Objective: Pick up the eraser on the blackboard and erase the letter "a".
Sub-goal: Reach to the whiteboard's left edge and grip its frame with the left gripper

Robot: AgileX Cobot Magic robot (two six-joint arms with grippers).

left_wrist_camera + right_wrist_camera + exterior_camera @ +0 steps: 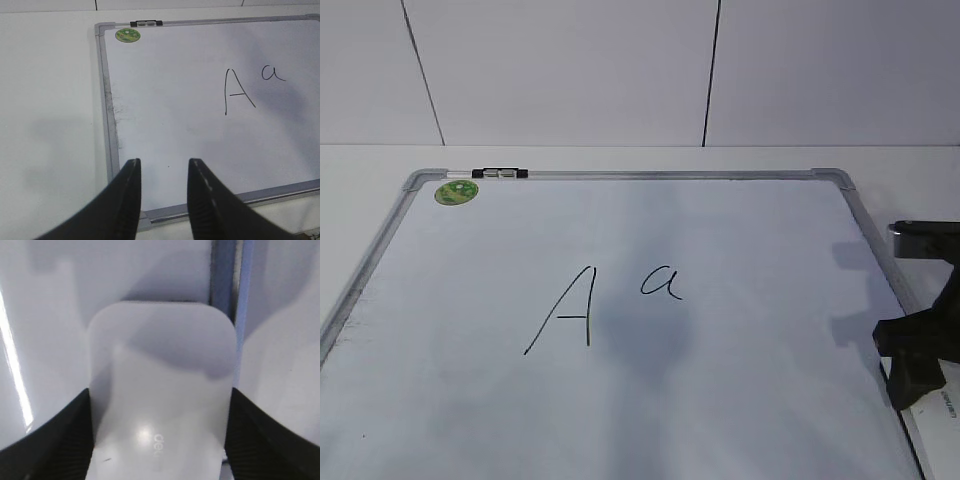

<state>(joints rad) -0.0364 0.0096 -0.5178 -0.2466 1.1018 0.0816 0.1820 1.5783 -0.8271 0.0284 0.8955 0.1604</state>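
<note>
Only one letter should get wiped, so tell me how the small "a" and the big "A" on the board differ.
The small "a" is lowercase, rounded and short; the big "A" is a capital of straight strokes, about twice as tall. The small "a" sits right of the big "A" and higher up the board, nearer the eraser at the right edge. Both are thin black marker strokes, still whole.

The setting appears to be a lab or test bench rather than a home: a plain white table (360, 190) stands against bare white wall panels (560, 70) with dark seams, carrying only a framed whiteboard (620, 176), with black robot grippers (164, 190) over it.
</note>
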